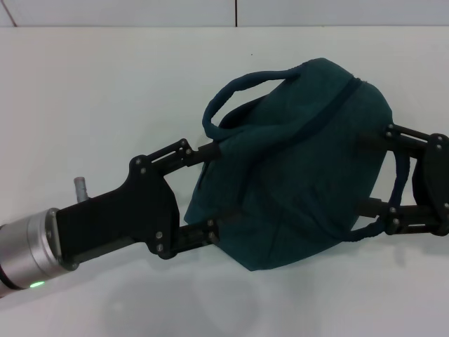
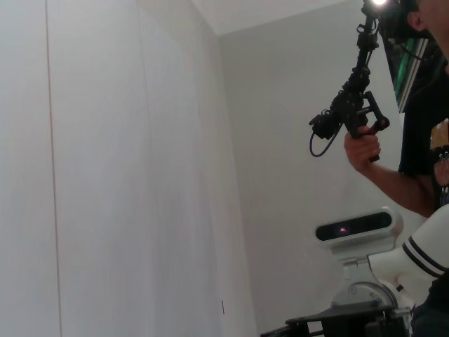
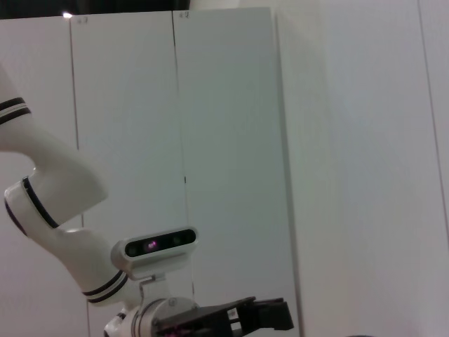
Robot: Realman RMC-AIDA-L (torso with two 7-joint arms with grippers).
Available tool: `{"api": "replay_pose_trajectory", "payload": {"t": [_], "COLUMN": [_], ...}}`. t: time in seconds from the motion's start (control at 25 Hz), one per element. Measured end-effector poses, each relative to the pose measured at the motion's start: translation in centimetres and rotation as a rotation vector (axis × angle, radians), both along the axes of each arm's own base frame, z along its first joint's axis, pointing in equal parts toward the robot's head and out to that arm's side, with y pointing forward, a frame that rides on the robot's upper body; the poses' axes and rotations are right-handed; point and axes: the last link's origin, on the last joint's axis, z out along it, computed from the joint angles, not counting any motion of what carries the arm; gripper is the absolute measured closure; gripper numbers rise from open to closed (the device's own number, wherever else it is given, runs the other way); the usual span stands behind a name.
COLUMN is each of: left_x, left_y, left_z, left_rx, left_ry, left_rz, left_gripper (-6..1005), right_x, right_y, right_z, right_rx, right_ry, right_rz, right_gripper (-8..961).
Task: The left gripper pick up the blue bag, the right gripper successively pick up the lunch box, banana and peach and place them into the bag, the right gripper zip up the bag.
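Two grippers flank your blue bag (image 1: 295, 168) mid-desk: left gripper (image 1: 214, 193) and right gripper (image 1: 372, 172), both spread against its sides. It's soft, floppy cloth; grip a handle (image 1: 231, 95).

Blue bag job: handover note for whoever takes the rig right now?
Left gripper: reaches in from the bag's left side, fingers spread against the fabric; whether it is gripping is not visible.
Right gripper: at the bag's right side, fingers spread top and bottom by the strap; grip also unclear.
Bag: between both grippers over the white table, bulging, handle looped at the upper left.
Lunch box, banana and peach: not visible anywhere, so probably inside already, unconfirmed.
Left: check the zip, its state can't be read from here, and close it if open.
Wrist views show only walls, the robot body and a person holding a device.
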Motion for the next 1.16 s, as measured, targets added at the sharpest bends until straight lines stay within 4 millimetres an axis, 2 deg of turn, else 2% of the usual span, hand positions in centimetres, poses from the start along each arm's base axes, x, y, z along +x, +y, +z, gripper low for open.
{"api": "replay_pose_trajectory", "payload": {"t": [1.16], "left_x": [0.04], "left_y": [-0.2], "left_z": [-0.21], "left_rx": [0.006], "left_ry": [-0.011], "left_rz": [0.01], "left_gripper": [268], "right_x": [-0.18], "right_y": [0.05], "right_z": [-0.15], "right_rx": [0.009], "right_ry": [0.018], "right_rz": [-0.004], "right_gripper": [67]}}
